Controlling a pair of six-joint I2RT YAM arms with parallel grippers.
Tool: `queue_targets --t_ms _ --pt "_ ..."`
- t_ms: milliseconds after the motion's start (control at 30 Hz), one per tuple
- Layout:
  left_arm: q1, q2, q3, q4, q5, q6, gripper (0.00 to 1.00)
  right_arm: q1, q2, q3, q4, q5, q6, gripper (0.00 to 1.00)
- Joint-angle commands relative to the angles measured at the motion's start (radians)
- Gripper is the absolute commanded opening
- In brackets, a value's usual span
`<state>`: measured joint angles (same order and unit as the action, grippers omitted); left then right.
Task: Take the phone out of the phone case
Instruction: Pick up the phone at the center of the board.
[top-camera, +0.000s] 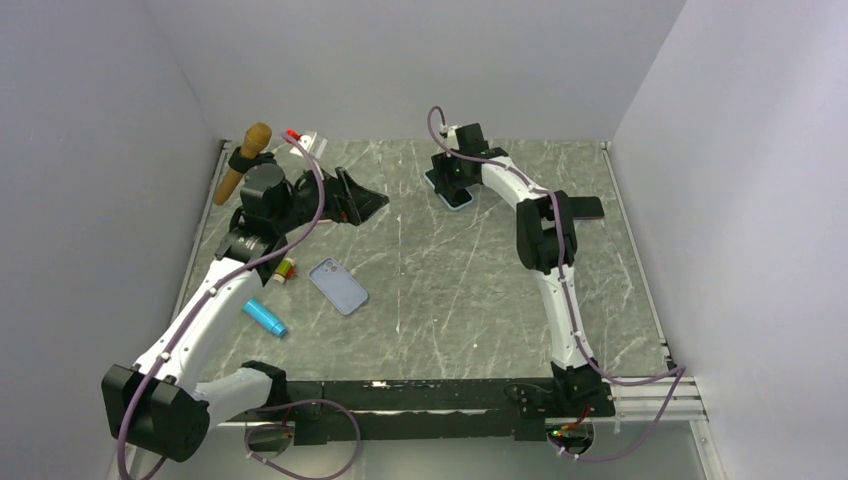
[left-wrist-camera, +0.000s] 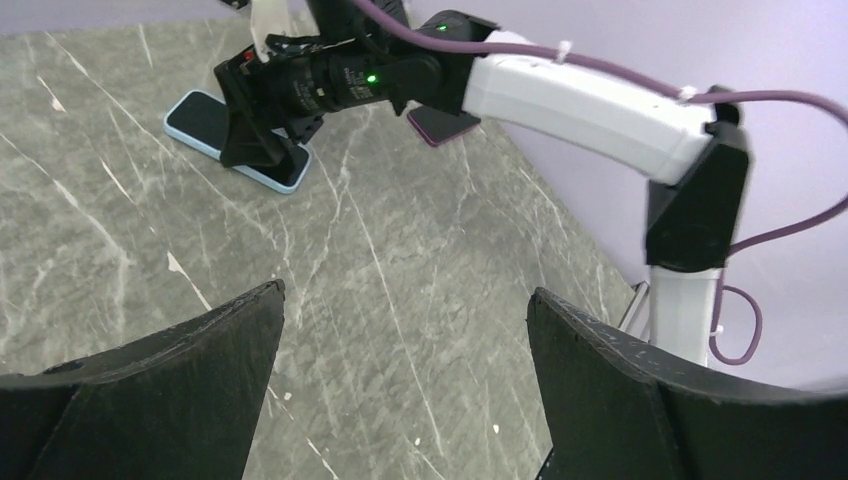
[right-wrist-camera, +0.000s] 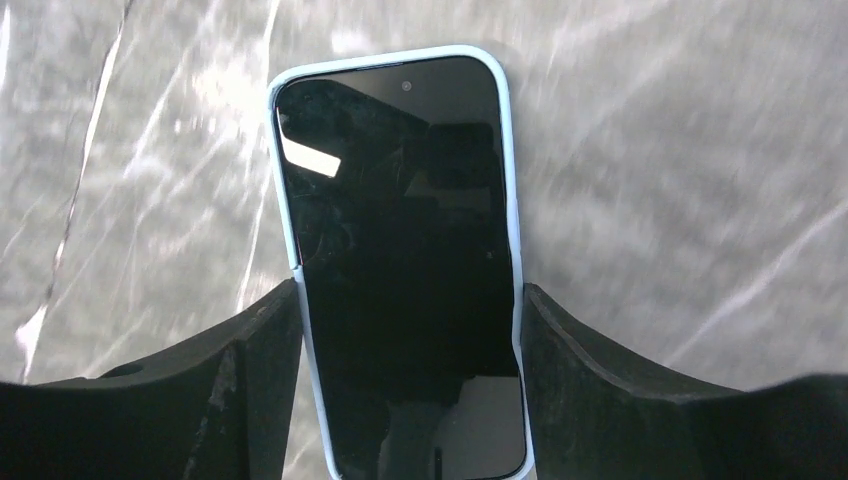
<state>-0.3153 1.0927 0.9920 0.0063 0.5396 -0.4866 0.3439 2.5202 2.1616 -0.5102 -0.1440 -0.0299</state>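
The phone (right-wrist-camera: 400, 200), its black screen facing up, lies flat on the marble table inside a light blue phone case (right-wrist-camera: 509, 180). It sits at the far centre of the table (top-camera: 456, 197). My right gripper (right-wrist-camera: 410, 290) reaches down over it, one finger pressed against each long side of the case. From the left wrist view, the case's end (left-wrist-camera: 195, 118) sticks out beneath the right gripper (left-wrist-camera: 262, 150). My left gripper (top-camera: 368, 204) hovers left of it, open and empty, with bare table between its fingers (left-wrist-camera: 200, 350).
An empty lavender case (top-camera: 338, 286) lies left of centre. Near it are a blue cylinder (top-camera: 265, 317) and a small red-and-yellow item (top-camera: 285, 268). A wooden-handled tool (top-camera: 245, 160) is raised beside my left wrist. A dark phone (top-camera: 590, 207) lies at the right.
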Motion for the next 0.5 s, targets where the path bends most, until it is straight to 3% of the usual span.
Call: queue_targets --t_ms 0,167,267,367,467 --pt "0.004 0.045 0.023 0.023 0.056 -0.018 0.93 0.017 -0.141 -0.294 -0.183 -0.048 0.181 0.28" --pt "0.001 0.079 0.012 0.029 0.053 -0.053 0.91 0.043 -0.393 -0.701 -0.031 0.104 0.338 0.34" --pt "-0.002 0.104 0.015 0.023 0.039 -0.057 0.86 0.075 -0.503 -0.888 0.046 0.126 0.391 0.48" --pt "-0.010 0.130 0.032 -0.004 0.032 -0.033 0.86 0.105 -0.552 -0.990 0.079 0.170 0.423 0.67" --pt "-0.025 0.148 0.055 -0.058 0.024 -0.013 0.87 0.111 -0.543 -0.984 0.074 0.190 0.403 0.76"
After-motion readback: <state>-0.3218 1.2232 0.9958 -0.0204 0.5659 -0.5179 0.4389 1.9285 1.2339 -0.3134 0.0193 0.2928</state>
